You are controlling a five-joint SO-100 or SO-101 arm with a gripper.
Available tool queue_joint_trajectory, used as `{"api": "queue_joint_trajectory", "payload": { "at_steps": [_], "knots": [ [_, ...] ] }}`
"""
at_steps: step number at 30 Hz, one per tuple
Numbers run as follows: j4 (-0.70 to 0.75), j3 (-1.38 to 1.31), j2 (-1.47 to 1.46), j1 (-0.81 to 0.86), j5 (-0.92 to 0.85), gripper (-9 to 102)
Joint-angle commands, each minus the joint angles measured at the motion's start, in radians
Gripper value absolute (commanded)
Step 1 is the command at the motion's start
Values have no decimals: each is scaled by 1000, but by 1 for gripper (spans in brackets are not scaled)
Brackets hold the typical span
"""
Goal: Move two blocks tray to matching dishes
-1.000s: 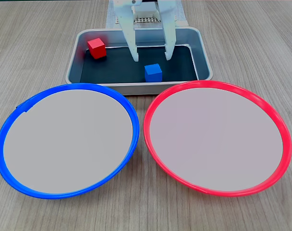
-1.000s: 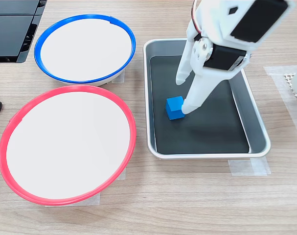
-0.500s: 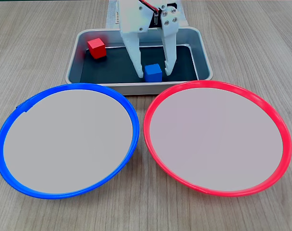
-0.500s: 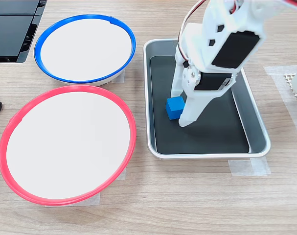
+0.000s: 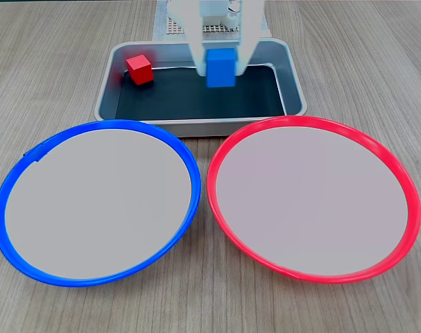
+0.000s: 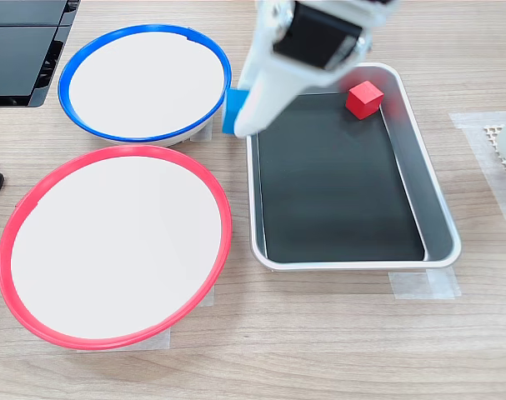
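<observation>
Wood tabletop; seemingly gripped blue cube

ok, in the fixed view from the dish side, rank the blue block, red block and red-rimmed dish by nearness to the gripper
1. blue block: held between the fingers of the gripper, above the tray.
2. red block: left of the gripper, in the tray's far left corner.
3. red-rimmed dish: farthest, at the front right, nearest the camera.

A pale wood-grain counter with a matt finish carries a brushed silver metal tray with a matt black bottom, two smooth plastic dishes with glossy blue and red rims, and a white plastic pincer.
</observation>
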Motion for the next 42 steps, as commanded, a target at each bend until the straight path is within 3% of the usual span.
{"api": "queue_joint_trajectory", "payload": {
  "at_steps": [1, 7, 11, 15, 18, 21, 24, 27, 29, 31, 42],
  "knots": [
    [-29, -137, -69, 89, -35, 0],
    [-202, -264, -394, 213, -155, 1],
    [-209, -325, -500, 236, -236, 23],
    [-176, -336, -480, 241, -241, 21],
    [-46, -336, -396, 244, -235, 0],
    [218, -342, -270, 258, -299, 0],
    [506, -330, -138, 305, -508, 0],
    [626, -230, -28, 373, -767, 0],
    [591, -64, 67, 425, -930, 0],
    [414, 245, 204, 492, -1108, 0],
    [166, 440, 202, 506, -1152, 19]
  ]
}}
